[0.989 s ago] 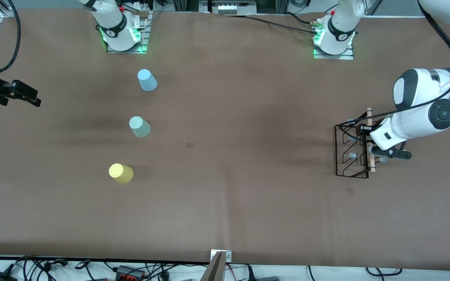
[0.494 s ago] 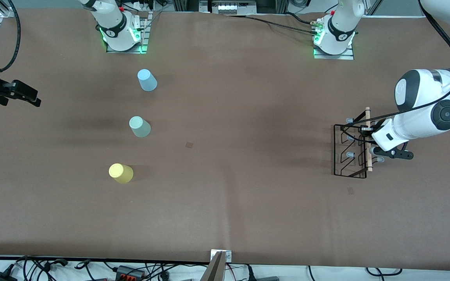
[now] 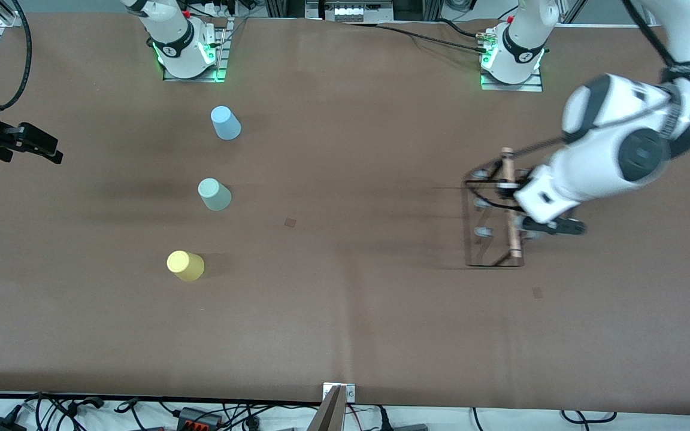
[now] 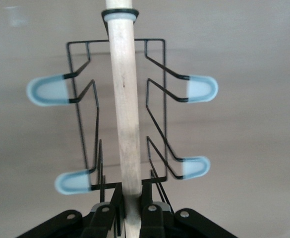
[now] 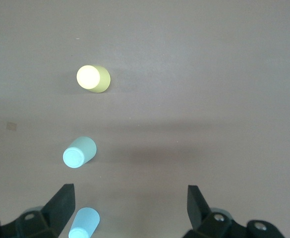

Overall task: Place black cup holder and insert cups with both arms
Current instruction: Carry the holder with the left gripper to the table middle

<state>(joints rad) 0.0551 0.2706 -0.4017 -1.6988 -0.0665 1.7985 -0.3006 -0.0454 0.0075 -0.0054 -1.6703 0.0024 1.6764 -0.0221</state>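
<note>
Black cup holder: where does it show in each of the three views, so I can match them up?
Front view: black cup holder at the left arm's end of the table, held by the left gripper.
Left wrist view: fills the middle.
Right wrist view: not in it.
Shared landmark: its wooden rod handle.

No readable text is showing anywhere. The arm bases [image 3: 184,51] are each wearing a small round white emblem on a black collar (possibly a maker's logo), but its marks are coming through too small to read as letters.
</note>
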